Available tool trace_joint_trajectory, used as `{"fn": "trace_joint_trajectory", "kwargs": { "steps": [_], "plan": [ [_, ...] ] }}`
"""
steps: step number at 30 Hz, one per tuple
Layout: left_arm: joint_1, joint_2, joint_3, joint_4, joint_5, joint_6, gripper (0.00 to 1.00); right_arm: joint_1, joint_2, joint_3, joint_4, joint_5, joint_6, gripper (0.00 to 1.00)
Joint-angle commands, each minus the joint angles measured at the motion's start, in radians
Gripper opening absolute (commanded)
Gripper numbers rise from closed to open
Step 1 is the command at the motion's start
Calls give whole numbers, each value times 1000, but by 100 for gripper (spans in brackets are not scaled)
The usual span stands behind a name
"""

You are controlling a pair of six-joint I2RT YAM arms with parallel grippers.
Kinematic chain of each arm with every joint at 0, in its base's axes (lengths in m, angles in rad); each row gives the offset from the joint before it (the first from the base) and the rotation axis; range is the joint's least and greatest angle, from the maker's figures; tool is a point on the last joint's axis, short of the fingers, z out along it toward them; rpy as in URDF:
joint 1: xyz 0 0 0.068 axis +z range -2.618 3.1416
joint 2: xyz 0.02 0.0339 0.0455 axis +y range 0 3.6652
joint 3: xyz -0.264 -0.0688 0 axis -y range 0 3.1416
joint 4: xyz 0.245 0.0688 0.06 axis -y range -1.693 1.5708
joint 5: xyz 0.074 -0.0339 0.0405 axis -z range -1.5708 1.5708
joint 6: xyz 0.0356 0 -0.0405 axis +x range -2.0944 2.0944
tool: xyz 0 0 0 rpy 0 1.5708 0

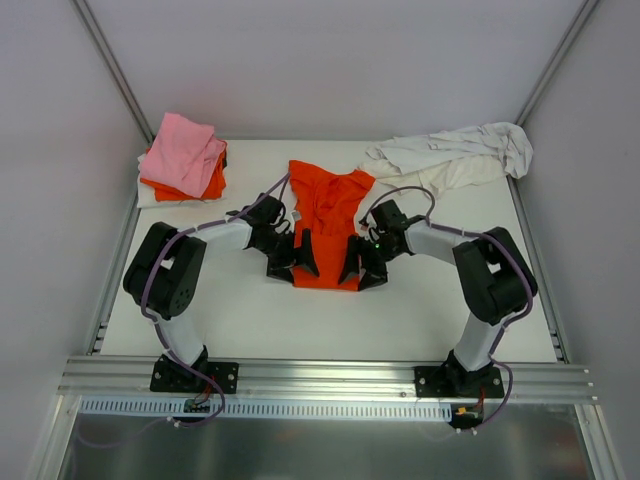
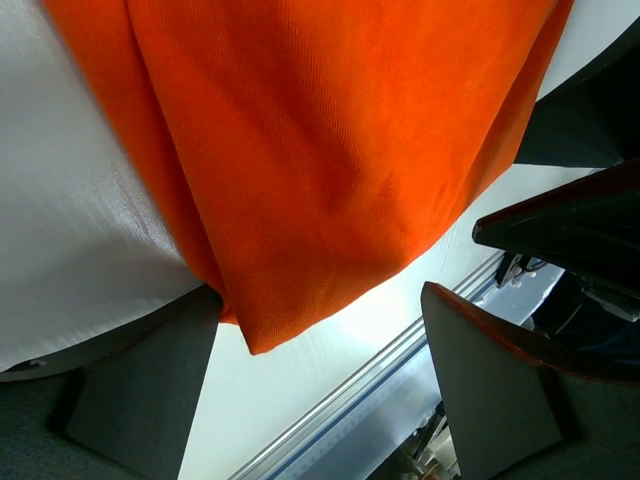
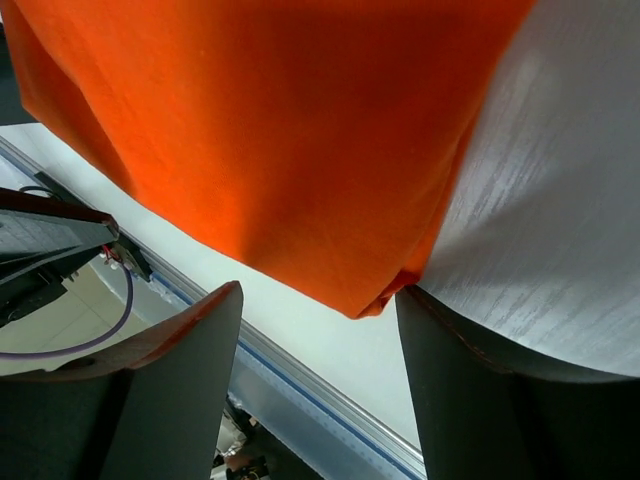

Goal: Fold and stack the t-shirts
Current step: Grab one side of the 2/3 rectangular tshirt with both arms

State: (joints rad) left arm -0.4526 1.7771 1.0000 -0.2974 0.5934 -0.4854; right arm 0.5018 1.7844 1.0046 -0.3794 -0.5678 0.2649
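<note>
A bright orange t-shirt lies lengthwise on the white table, folded into a narrow strip. My left gripper is open at its near left corner. My right gripper is open at its near right corner. In the left wrist view the orange cloth hangs between the spread fingers, its corner touching the left one. In the right wrist view the cloth has its corner against the right finger. Neither gripper is closed on the cloth. A pink t-shirt tops a folded stack at the back left.
The stack holds an orange shirt and a white one under the pink. A crumpled white t-shirt lies at the back right, close to the orange shirt's far end. The metal rail runs along the table's near edge.
</note>
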Motion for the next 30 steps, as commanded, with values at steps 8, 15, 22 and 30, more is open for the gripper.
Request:
{"fn": "trace_joint_trajectory", "kwargs": {
  "steps": [8, 15, 22, 30],
  "plan": [
    [-12, 35, -12, 30, -30, 10, 66, 11, 50, 45, 40, 20, 2, 49],
    [-12, 47, -12, 40, 14, 22, 21, 14, 47, 43, 56, 23, 14, 19],
    [-12, 42, 14, -20, 9, 39, 0, 12, 27, 42, 19, 22, 7, 0],
    [-12, -73, 0, -118, 40, 30, 0, 17, -121, -26, -143, 11, -72, 0]
  ]
}}
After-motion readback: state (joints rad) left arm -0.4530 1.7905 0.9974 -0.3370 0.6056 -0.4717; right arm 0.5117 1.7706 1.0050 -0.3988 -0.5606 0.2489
